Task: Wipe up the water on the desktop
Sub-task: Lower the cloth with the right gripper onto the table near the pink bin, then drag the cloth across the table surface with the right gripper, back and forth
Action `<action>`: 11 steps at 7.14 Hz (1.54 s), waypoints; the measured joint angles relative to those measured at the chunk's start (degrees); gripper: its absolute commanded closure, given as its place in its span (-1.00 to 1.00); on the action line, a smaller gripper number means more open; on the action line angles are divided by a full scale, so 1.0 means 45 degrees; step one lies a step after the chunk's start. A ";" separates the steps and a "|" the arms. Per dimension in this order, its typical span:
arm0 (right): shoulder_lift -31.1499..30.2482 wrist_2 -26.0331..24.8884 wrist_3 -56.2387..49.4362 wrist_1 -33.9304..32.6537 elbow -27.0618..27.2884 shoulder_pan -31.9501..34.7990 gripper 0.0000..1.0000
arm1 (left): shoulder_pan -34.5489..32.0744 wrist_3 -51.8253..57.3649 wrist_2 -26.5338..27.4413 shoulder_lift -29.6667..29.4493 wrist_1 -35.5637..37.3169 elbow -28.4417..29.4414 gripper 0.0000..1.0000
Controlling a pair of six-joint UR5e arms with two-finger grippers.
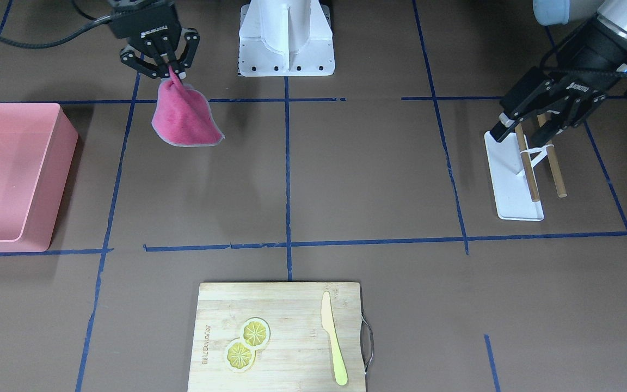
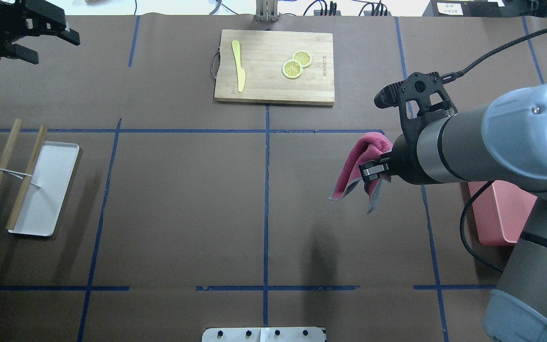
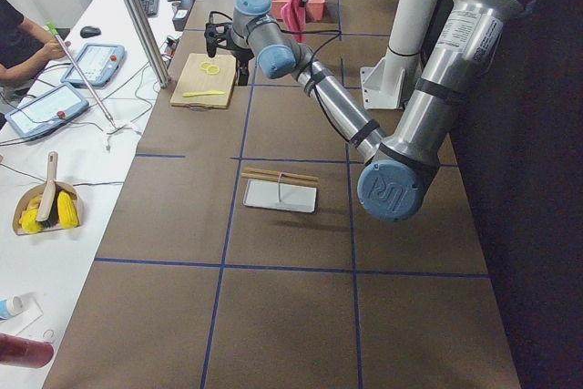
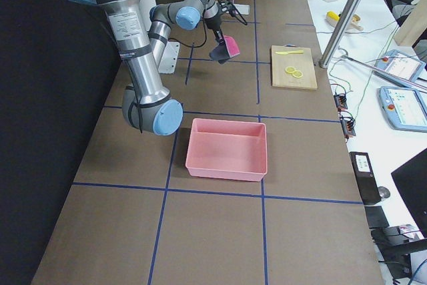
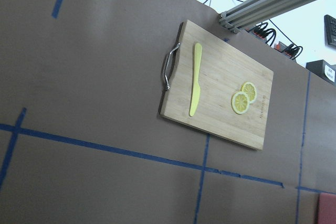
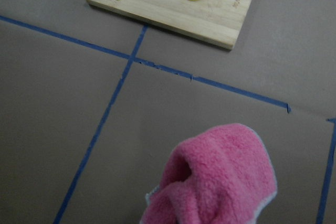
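The desktop (image 1: 368,174) is a dark-brown surface with blue tape lines; I see no water on it. My right gripper (image 1: 171,69) is shut on the top of a pink cloth (image 1: 185,117), which hangs free above the desktop. The cloth also shows in the overhead view (image 2: 361,156) and fills the bottom of the right wrist view (image 6: 215,177). My left gripper (image 1: 523,130) is open and empty, raised off to the side of the white rack; it also shows in the overhead view (image 2: 50,47).
A pink bin (image 1: 3,174) stands on the robot's right side. A bamboo cutting board (image 1: 281,332) holds two lemon slices (image 1: 247,343) and a yellow knife (image 1: 333,337). A white rack with two wooden rods (image 1: 515,179) lies off to the side of the left gripper. The robot's white base (image 1: 286,38) is at the table's near edge.
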 measured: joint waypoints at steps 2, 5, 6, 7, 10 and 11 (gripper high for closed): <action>0.0051 0.1820 0.0026 -0.1103 -0.0578 0.0206 1.00 | -0.0018 0.2574 0.0739 0.0746 0.2738 -0.1190 -1.00; 0.0069 0.4620 0.0508 -0.1233 -0.2294 0.0146 1.00 | -0.0206 0.4591 0.0865 0.2424 0.3295 -0.1973 -1.00; 0.0067 0.5129 0.0709 -0.1007 -0.2938 0.0040 1.00 | -0.0302 0.4793 0.0869 0.2649 0.3318 -0.2107 -1.00; 0.0039 0.5340 0.0795 -0.0417 -0.3676 -0.0050 1.00 | -0.0348 0.4863 0.0869 0.2762 0.3326 -0.2186 -1.00; -0.0003 0.5401 0.0843 0.1029 -0.5724 0.0482 1.00 | -0.0375 0.4906 0.0887 0.2851 0.3331 -0.2238 -1.00; -0.0002 0.5370 0.0843 0.1115 -0.6254 0.0893 1.00 | -0.0375 0.4903 0.0884 0.2852 0.3332 -0.2237 -1.00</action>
